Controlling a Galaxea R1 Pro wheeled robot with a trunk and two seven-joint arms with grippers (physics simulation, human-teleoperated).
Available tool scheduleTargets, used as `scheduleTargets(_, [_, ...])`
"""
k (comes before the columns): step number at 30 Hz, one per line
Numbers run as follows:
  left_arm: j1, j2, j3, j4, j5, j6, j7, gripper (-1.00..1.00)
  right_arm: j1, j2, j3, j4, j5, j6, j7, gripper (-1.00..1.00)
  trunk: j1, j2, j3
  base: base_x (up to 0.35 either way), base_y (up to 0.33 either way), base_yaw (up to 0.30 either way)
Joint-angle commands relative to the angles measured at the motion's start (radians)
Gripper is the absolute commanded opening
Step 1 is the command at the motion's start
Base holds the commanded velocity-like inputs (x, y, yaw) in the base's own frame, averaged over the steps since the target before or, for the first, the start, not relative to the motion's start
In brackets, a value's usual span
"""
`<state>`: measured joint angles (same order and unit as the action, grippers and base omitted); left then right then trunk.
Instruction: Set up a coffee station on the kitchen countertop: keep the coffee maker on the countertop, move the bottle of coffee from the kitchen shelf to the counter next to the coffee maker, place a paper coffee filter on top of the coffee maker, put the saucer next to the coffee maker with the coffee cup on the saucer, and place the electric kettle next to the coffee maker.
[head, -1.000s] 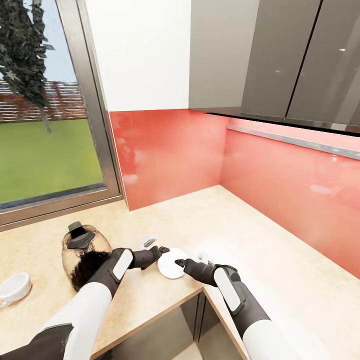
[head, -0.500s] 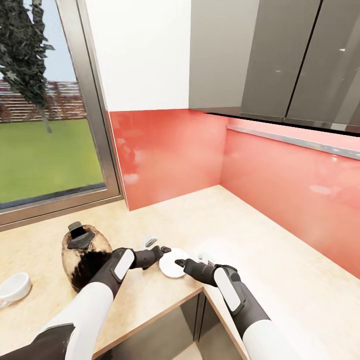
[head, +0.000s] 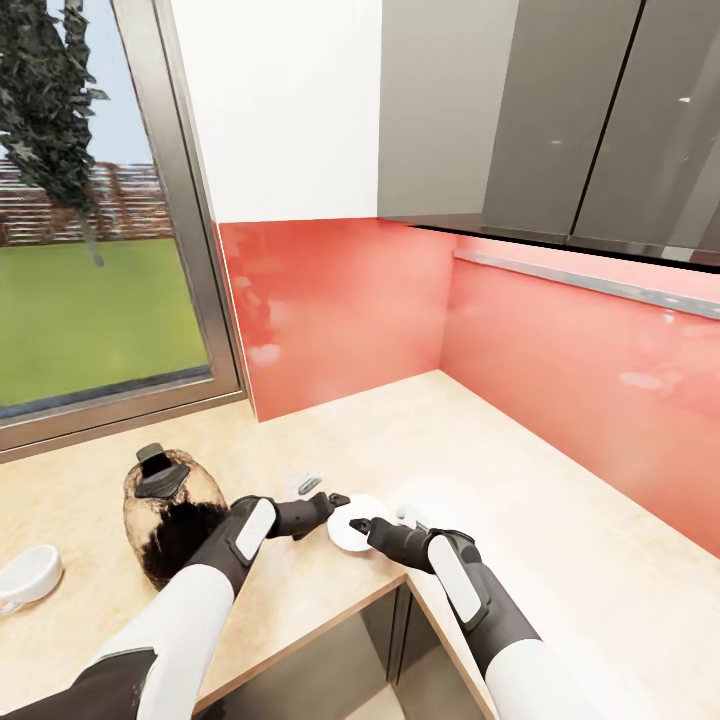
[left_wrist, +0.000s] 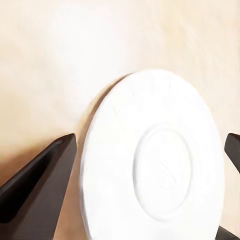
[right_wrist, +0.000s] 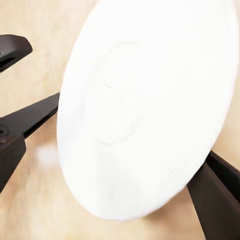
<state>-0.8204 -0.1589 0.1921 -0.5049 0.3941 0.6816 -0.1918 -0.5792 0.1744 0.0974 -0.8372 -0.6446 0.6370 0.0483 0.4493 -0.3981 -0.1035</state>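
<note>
**Two claws meet at a white saucer on the corner counter**

At the near edge of the long light beige speckled counter, where it turns a corner under a glossy red backsplash, a small plain white round saucer sits between both arms of the robot. From the left, the left claw reaches the saucer's far-left rim; its dark fingers stand spread on either side of the plate in the left wrist view, released rather than clamped. From the right, the right claw meets the saucer's near rim; in the right wrist view the plate appears tilted with a dark finger against its edge, though whether that claw is actually clenched on it cannot be told.

Left of the arms, the rounded clear glass electric kettle, dark in its lower half with a black handle on top, stands upright on the counter. Farther left, at the picture's edge, lies a small white cup. Grey wall cabinets hang above the right run of the counter, and a tall window looks out on grass at the far left.
</note>
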Motion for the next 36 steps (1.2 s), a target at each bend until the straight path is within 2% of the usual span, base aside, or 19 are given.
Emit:
scheduleTargets(1, [-0.001,-0.002,0.008,0.000,-0.006,0.009,-0.001,1.00,-0.001,0.000,-0.001,0.000,0.008,0.004,0.002,1.00,0.001,-0.002,-0.002,0.000,0.000,0.000])
scheduleTargets(5, [0.000,-0.009,0.008,0.002,-0.006,0.010,-0.005,1.00,-0.001,0.000,-0.001,0.000,0.008,0.004,0.002,1.00,0.001,-0.002,-0.002,0.000,0.000,0.000])
scheduleTargets(33, [0.000,-0.007,0.009,0.002,-0.008,0.010,-0.012,1.00,-0.001,0.000,-0.004,-0.003,0.004,0.002,0.004,1.00,0.001,-0.002,-0.002,0.000,0.000,0.000])
scheduleTargets(34, [0.000,-0.007,0.009,0.002,-0.008,0.010,-0.012,1.00,-0.001,0.000,-0.004,-0.003,0.004,0.002,0.004,-1.00,0.001,-0.002,-0.002,0.000,0.000,0.000])
scheduleTargets(36, [0.000,-0.007,0.009,0.002,-0.008,0.010,-0.012,1.00,-0.001,0.000,-0.004,-0.003,0.004,0.001,0.004,-1.00,0.001,-0.002,-0.002,0.000,0.000,0.000])
